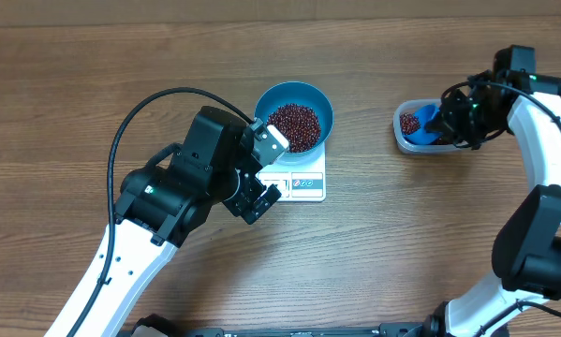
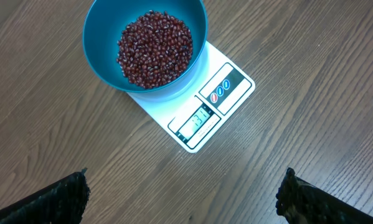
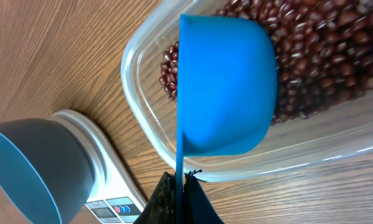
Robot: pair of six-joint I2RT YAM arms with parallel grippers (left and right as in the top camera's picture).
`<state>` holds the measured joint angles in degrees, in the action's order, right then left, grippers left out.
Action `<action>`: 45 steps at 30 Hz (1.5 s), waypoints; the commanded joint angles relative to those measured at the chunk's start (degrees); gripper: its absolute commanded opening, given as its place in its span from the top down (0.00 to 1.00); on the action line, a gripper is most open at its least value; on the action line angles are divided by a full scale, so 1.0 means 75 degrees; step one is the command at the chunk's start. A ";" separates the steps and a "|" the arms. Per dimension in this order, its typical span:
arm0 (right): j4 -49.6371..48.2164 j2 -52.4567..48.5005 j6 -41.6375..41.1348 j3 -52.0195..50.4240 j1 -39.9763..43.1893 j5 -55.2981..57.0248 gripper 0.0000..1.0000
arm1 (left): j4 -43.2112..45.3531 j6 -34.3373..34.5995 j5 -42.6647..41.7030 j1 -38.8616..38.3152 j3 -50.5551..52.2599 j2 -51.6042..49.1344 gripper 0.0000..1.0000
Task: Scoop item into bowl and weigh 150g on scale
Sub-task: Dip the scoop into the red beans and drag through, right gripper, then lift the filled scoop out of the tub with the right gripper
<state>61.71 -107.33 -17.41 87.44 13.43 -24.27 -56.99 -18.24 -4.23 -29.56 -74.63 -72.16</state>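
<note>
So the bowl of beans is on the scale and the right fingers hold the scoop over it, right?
No: the right fingers hold the blue scoop in the clear tub, not over the bowl; the right wrist view shows it. The bowl of beans is on the scale.

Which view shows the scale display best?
Left wrist view: the display faces the camera, close and uncovered. Overhead shows it tiny. The right wrist view shows only a corner of the scale with its buttons.
</note>
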 commanded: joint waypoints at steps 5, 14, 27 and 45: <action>0.0105 0.0294 0.0927 0.0213 0.0495 -0.0335 0.96 | 0.0035 -0.0140 0.0026 0.0052 -0.0172 0.0020 0.01; 0.0134 0.0551 0.1676 0.0213 0.0851 -0.1387 0.96 | 0.0035 -0.0140 0.0026 0.0052 -0.0172 0.0020 0.01; 0.0248 0.0950 0.2232 0.0213 0.0877 -0.2040 0.96 | 0.0035 -0.0140 0.0026 0.0052 -0.0172 0.0020 0.01; 0.0239 0.2410 0.2565 0.0213 0.0568 -0.2754 0.96 | 0.0035 -0.0140 0.0026 0.0052 -0.0172 0.0020 0.00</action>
<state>63.81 -92.49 0.82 87.44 19.40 -42.68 -56.99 -18.24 -4.21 -29.56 -74.63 -72.16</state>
